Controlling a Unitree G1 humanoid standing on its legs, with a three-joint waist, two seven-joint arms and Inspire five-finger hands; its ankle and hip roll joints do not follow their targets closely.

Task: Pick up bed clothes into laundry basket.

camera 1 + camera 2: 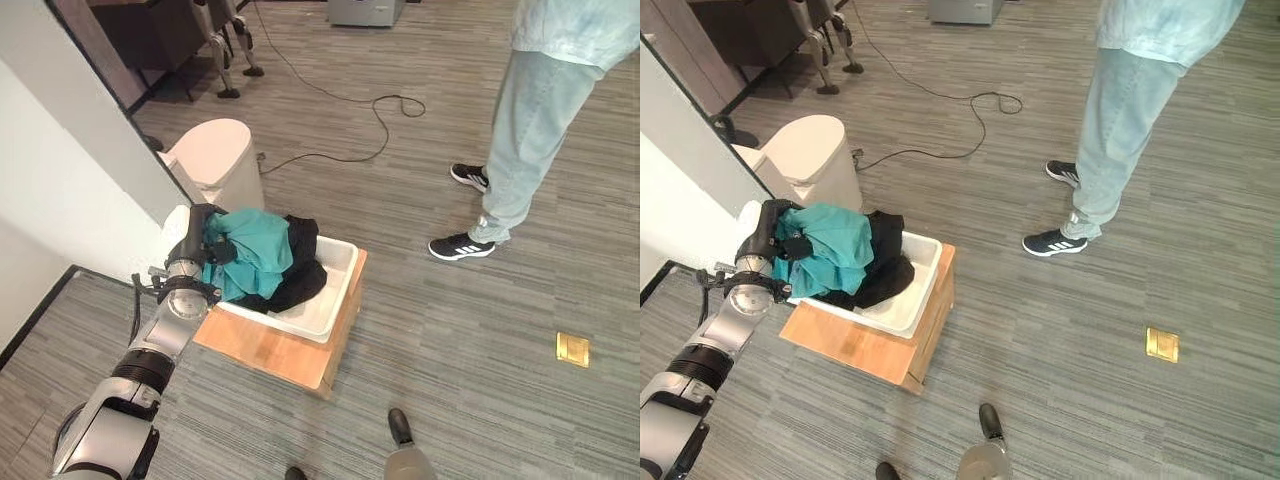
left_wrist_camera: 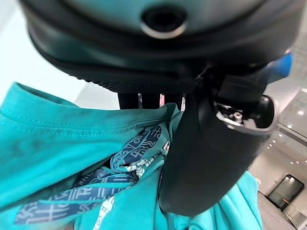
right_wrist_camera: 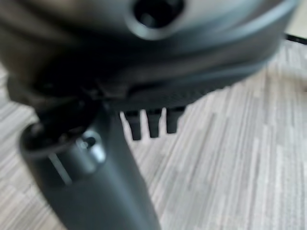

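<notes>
Teal garment (image 1: 255, 252) held clamped by left robot hand (image 1: 208, 243) over white basket (image 1: 335, 290) for drop-in; right robot hand (image 3: 91, 167) idle, fingers relaxed apart.

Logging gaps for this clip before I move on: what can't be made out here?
- Left hand: its fingertips are buried in the teal cloth, in the eye views and the left wrist view.
- Basket inside: hidden under the teal cloth and black cloth.
- Person: cut off by the top edge above the waist.
- Right hand: blurred at close range in its wrist view.
</notes>
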